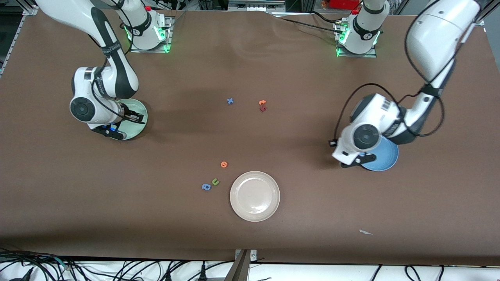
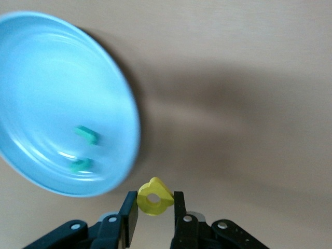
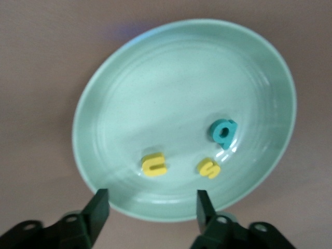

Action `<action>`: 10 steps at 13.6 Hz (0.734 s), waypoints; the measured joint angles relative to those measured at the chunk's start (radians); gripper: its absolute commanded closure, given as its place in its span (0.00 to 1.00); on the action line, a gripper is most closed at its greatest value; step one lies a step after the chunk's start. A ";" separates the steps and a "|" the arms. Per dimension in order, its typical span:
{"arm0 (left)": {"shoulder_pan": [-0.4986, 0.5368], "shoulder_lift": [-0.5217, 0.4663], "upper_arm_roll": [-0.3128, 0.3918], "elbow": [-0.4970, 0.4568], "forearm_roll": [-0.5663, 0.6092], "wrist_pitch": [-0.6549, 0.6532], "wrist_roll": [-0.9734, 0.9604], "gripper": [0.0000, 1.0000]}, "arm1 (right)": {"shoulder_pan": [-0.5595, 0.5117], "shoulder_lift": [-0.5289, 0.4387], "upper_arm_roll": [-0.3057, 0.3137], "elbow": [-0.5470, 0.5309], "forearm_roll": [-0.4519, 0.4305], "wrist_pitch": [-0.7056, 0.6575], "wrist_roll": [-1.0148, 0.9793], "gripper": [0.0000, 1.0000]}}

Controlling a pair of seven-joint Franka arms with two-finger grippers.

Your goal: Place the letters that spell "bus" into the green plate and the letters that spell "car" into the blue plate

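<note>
The right gripper (image 3: 150,205) is hanging over the green plate (image 3: 259,67) at the right arm's end of the table, its fingers (image 3: 98,205) spread wide and gripping nothing. In that plate are sitting the yellow "u" (image 3: 154,165), the yellow "s" (image 3: 208,168) and the teal "b" (image 3: 223,132), the "s" just beside the "b" and the "u" a little apart from them.

At the left arm's end, the left gripper (image 2: 154,207) is pinching the yellow "a" (image 2: 153,197) between its nearly closed fingers (image 2: 129,212), held in the air just off the rim of the blue plate (image 2: 31,62). Two teal letters are lying close together inside that plate, the teal "c" (image 2: 81,165) and the teal "r" (image 2: 86,135), though both are too blurred to read for sure.

On the brown table (image 1: 312,218), the cream-white plate (image 1: 254,196) is sitting nearest the front camera, with the green "u" (image 1: 215,181) and the blue "a" (image 1: 206,187) just beside each other close to it and an orange letter (image 1: 224,164) a bit farther from the camera. Farther still, mid-table, are lying a blue "x" (image 1: 230,101), plus an orange piece (image 1: 262,102) touching a dark red piece (image 1: 263,109).
</note>
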 measured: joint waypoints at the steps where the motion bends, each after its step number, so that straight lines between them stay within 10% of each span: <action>1: 0.027 0.000 0.000 0.006 0.000 -0.021 0.065 0.76 | 0.000 -0.026 0.000 0.041 0.000 -0.071 0.000 0.00; 3: 0.078 0.002 0.003 0.006 0.000 -0.033 0.191 0.59 | 0.000 -0.076 0.000 0.144 0.000 -0.218 -0.001 0.00; 4: 0.098 0.004 0.006 0.006 0.000 -0.034 0.238 0.01 | 0.000 -0.094 0.000 0.197 0.000 -0.281 -0.002 0.00; 10: 0.125 0.012 0.014 0.026 0.002 -0.033 0.303 0.00 | 0.004 -0.116 0.000 0.535 0.000 -0.527 -0.083 0.00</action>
